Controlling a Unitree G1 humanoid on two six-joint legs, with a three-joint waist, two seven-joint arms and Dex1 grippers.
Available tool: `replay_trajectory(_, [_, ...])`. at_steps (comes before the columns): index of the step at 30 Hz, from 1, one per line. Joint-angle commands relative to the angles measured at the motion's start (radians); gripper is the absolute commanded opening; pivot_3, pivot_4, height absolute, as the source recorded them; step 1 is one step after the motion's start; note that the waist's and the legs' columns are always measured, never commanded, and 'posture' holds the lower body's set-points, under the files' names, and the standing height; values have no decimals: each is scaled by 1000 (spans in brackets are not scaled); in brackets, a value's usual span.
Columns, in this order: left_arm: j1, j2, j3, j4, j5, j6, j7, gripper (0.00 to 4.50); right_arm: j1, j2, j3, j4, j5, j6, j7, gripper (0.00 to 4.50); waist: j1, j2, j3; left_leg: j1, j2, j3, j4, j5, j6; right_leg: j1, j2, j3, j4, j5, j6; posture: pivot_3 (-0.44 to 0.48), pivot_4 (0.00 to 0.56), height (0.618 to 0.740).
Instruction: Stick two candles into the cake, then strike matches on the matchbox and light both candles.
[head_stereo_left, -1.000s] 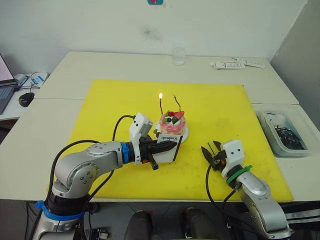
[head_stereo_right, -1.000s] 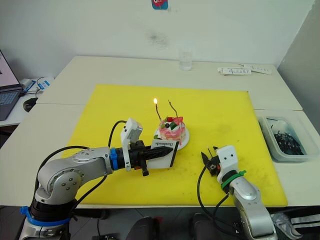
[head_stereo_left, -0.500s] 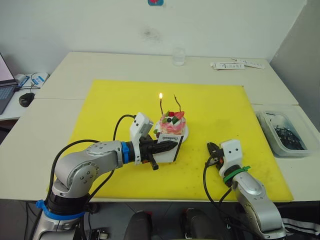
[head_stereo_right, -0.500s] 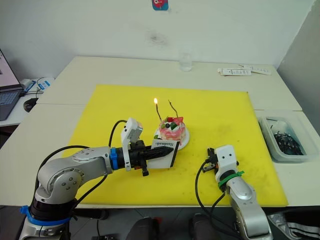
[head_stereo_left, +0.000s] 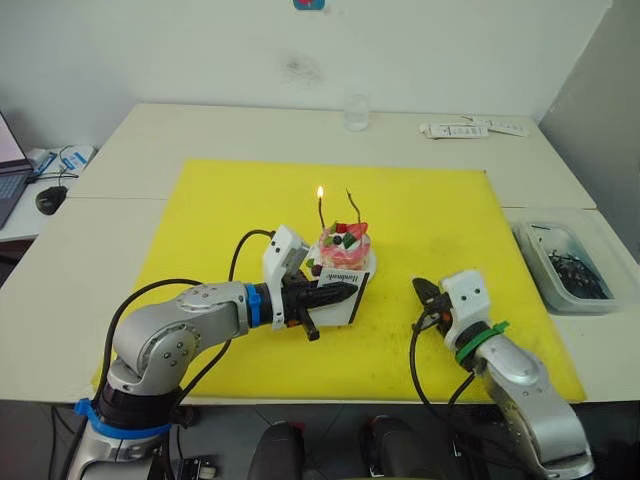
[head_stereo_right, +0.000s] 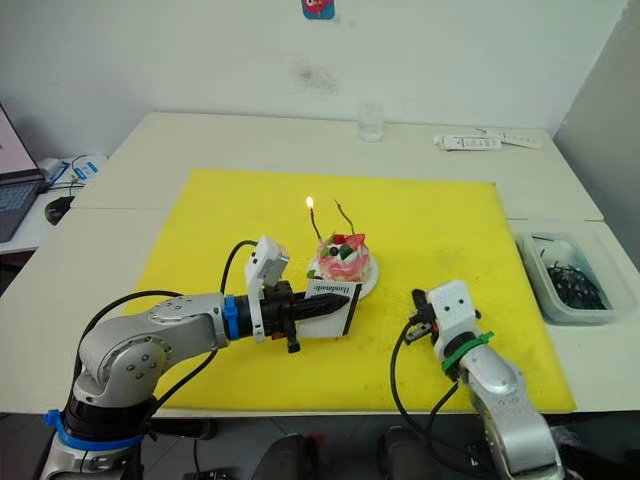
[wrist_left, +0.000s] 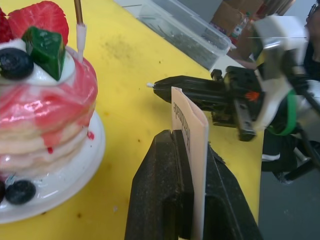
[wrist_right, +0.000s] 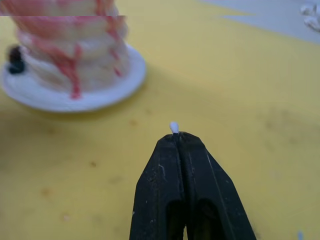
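We see the flat white rectangular matchbox (head_stereo_right: 336, 303) with black script lettering held on edge above the yellow mat (head_stereo_right: 200, 230), just in front of the small round pink cake (head_stereo_right: 346, 262) on its white plate, its long axis running toward the robot's right. The left gripper (wrist_left: 192, 200) clamps the matchbox by its near end, the left forearm lying low and level over the mat and pointing to the right. In the cake stand two thin, wavy, wire-like candles: the left candle (head_stereo_right: 315, 222) carries a small flame at its top, while the right candle (head_stereo_right: 347, 217) is unlit. The right gripper (wrist_right: 177, 137) has its two black fingers pressed together on a short match (wrist_right: 174, 127), of which we see just the pale tip projecting beyond the fingertips; it points toward the cake and the matchbox, near them but apart, low over the mat. Farther out, a clear glass (head_stereo_right: 371, 122) stands at the far edge of the white table (head_stereo_right: 200, 140), white flat strips (head_stereo_right: 470, 142) lie to its right, a clear plastic bin (head_stereo_right: 566, 275) of dark items sits beside the mat on the right, and a computer mouse (head_stereo_right: 59, 207) lies at far left.
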Motion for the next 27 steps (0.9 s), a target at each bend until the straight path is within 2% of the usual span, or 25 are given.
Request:
replay_trajectory(1, [-30,-21,19,2,-21,7,14,0,-60,-97,-13,-175,55,106,82,17,0,0,0,0,0,0,0,0,0,0,0,0,0,0,0,0,150,740])
replay_trajectory(5, [-48,-45,20,21,-24,16,26,0,-154,-229,-2,-257,62,182,150,17,0,0,0,0,0,0,0,0,0,0,0,0,0,0,0,0,150,740])
replay_trajectory(11, [-62,-63,12,35,-12,17,26,0,-243,-332,37,-279,61,207,198,17,0,0,0,0,-1,0,0,0,0,0,0,0,-1,0,0,0,150,740])
replay_trajectory(17, [-69,-71,14,35,-12,20,27,0,-266,-369,85,-283,50,202,215,17,0,0,0,-1,-1,0,0,0,0,0,0,0,-1,0,0,0,150,740])
replay_trajectory(27, [-66,-68,14,23,-19,27,25,0,-291,-369,131,-271,23,183,210,17,0,0,0,-1,-1,0,0,0,0,0,0,0,-1,0,0,0,150,740])
